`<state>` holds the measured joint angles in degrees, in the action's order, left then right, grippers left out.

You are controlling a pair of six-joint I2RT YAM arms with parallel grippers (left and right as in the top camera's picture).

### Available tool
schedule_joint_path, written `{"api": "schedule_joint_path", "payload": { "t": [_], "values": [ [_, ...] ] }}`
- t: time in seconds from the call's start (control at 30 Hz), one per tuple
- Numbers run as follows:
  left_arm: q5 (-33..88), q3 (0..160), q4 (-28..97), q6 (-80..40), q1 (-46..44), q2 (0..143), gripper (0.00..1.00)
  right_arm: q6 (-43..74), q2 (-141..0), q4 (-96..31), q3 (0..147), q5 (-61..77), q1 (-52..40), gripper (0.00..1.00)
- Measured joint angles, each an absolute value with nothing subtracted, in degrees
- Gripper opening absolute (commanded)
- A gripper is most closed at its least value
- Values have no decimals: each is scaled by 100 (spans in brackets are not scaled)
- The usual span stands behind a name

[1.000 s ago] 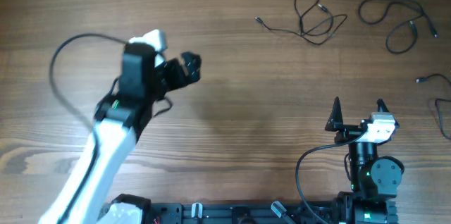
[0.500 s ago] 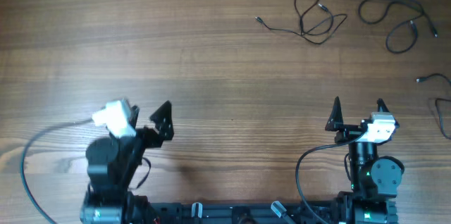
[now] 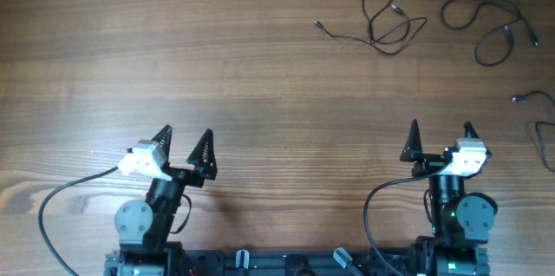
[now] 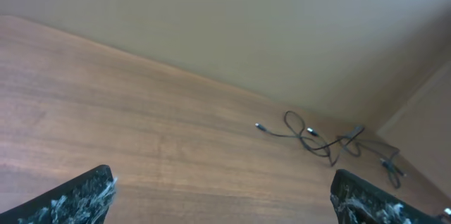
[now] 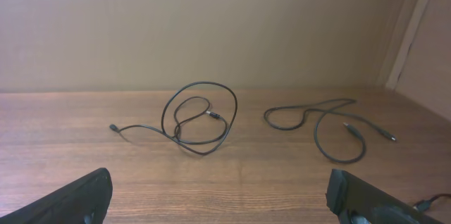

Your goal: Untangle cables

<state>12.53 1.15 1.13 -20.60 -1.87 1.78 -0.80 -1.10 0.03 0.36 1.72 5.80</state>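
Observation:
Three thin black cables lie apart at the far right of the wooden table. One looped cable (image 3: 387,23) lies at the back middle-right; it shows in the right wrist view (image 5: 197,118) and in the left wrist view (image 4: 310,138). A second looped cable (image 3: 488,23) lies right of it, also in the right wrist view (image 5: 331,129). A third cable (image 3: 539,120) lies at the right edge. My left gripper (image 3: 184,147) is open and empty at the front left. My right gripper (image 3: 440,140) is open and empty at the front right, well short of the cables.
The thick black arm cable (image 3: 65,202) loops beside the left arm base. Another arm cable (image 3: 377,202) curves by the right base. A beige wall (image 5: 211,20) stands behind the table's far edge.
My left arm has pulled back from the middle left of the table to its base at the front left, gripper open and empty. The right arm and the cables have not moved.

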Motion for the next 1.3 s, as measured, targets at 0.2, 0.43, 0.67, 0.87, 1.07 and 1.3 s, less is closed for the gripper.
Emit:
{"api": "schedule_joint_path", "payload": {
  "t": [0.2,0.43,0.67,0.87,1.07,1.3],
  "values": [
    [1181,67,331,-1551,-189,113,100,-80,-110,3,36,172,580,100],
    [1179,67,336,-963,-220,99,100,-80,-110,3,36,172,580,100],
    [1177,67,333,-864,-220,99,100,-80,-110,3,36,172,580,100],
    [1175,67,336,-860,-220,99,100,-80,-110,3,36,172,580,100],
    [1160,67,333,-860,-220,99,100,-80,-110,3,36,172,580,100],
    [1160,67,336,-860,-220,99,100,-80,-110,3,36,172,580,100]
  ]
}}
